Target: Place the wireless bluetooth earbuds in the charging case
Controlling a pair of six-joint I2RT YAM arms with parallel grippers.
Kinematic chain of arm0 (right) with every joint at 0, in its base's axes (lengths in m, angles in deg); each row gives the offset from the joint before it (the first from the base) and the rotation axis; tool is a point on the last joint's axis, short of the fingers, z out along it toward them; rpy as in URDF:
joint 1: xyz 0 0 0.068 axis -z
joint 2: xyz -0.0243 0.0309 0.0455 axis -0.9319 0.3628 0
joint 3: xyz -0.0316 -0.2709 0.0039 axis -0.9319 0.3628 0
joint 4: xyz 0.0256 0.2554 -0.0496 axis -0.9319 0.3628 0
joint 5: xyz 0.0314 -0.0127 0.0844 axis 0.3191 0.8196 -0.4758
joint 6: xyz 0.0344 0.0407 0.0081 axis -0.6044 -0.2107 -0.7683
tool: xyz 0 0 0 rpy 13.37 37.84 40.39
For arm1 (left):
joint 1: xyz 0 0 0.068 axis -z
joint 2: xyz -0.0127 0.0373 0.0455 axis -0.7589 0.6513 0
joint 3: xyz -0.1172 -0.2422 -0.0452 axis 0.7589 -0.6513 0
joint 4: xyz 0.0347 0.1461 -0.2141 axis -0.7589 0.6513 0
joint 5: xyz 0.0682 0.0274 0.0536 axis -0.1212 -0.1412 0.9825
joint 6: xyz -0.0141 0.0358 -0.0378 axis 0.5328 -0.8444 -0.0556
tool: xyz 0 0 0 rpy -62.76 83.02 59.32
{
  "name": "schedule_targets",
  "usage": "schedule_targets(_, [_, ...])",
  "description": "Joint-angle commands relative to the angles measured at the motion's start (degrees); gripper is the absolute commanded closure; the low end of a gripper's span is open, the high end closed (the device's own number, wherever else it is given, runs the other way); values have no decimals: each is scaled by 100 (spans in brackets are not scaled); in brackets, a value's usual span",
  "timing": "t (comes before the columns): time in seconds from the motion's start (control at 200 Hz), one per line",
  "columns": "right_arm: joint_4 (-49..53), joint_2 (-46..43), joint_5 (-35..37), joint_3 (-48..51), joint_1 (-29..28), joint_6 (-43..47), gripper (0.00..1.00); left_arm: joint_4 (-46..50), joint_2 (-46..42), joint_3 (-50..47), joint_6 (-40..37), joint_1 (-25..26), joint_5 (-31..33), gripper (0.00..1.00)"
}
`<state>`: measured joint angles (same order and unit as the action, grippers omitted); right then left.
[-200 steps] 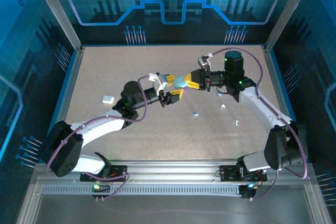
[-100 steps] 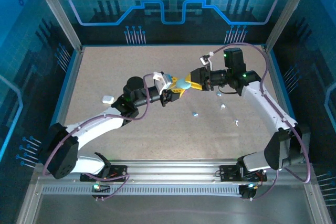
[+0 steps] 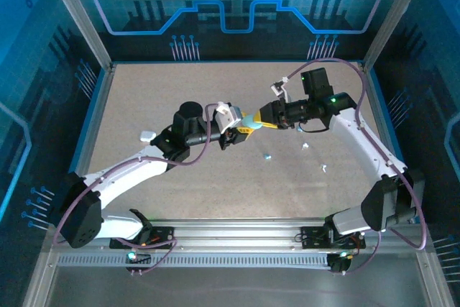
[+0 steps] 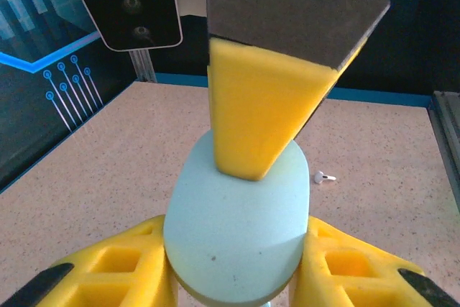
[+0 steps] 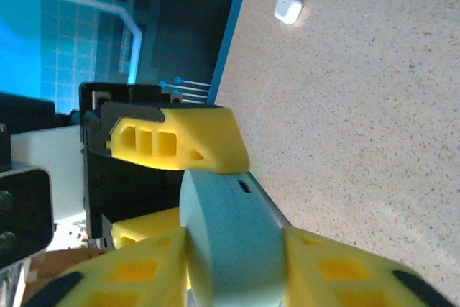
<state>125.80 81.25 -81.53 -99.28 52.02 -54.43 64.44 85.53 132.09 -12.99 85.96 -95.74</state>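
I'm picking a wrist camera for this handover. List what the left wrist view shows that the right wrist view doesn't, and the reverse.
Left wrist: a white earbud lying on the table beyond the teal charging case, and the other arm's camera housing at top left.
Right wrist: a small white case on the table near its edge, and a slot in the teal charging case's rim.
Shared: the teal charging case, clamped by both the left gripper and the right gripper, yellow fingers on it.
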Motion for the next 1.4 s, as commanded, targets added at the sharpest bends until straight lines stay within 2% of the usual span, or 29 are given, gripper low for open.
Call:
schedule_targets(0.0, [95, 36, -84, -77, -82, 94, 74, 84, -114, 250, -185, 56, 46, 69])
schedule_targets(0.065, [-40, 18, -158, -12, -65, 28, 79, 47, -131, 230, -188, 53, 80, 66])
schedule_targets(0.11, [-255, -1, -280, 87, -29, -115, 81, -65, -147, 166, -161, 58, 105, 59])
schedule_targets(0.245, [-1874, -118, -1003, 683, 183, -1264, 86, -1045, -185, -315, 256, -106, -46, 37])
schedule_targets(0.455, [-3647, -169, -1590, 1107, 333, -2712, 87, -2942, -58, -1071, 1043, -388, -338, 29])
schedule_targets(0.535, [-4169, -186, -1671, 1189, 342, -3212, 86, -3175, 47, -1090, 1120, -420, -474, 29])
schedule_targets(0.685, [-4323, -221, -1705, 1150, 337, -3491, 86, -3584, 197, -1052, 1286, -420, -413, 29])
schedule_targets(0.865, [-4399, -188, -1706, 1146, 270, -3585, 85, -3690, 363, -860, 1467, -411, -555, 30])
schedule_targets(1.396, [-4388, -99, -1674, 1159, 141, -3532, 84, -3955, 497, -691, 1822, -379, -758, 42])
